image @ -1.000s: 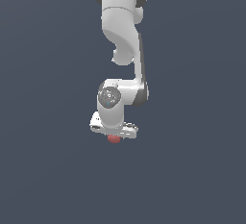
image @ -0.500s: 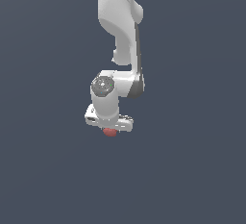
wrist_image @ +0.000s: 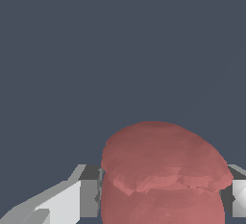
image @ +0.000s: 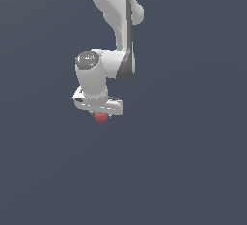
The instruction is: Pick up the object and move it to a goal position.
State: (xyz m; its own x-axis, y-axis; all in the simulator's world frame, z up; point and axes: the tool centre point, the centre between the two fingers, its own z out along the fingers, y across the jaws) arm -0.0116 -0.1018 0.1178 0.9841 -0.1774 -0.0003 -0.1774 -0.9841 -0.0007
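Note:
The object [image: 101, 117] is a small matte red rounded lump, showing just under the white hand in the exterior view. In the wrist view the object [wrist_image: 163, 175] fills the space between the two fingers, one grey-white finger [wrist_image: 72, 199] on one side and a sliver of the other finger [wrist_image: 239, 196] on the opposite side. My gripper [image: 102, 115] is shut on the object and carries it in mid-air, with the white arm [image: 118, 21] reaching down from above. The fingertips are mostly hidden behind the hand in the exterior view.
Only a plain dark grey-blue background [image: 193, 161] surrounds the arm in both views. No other objects, containers or edges show.
The arm has swung towards the exterior view's left and risen a little, carrying the red object with it. The grip has stayed closed.

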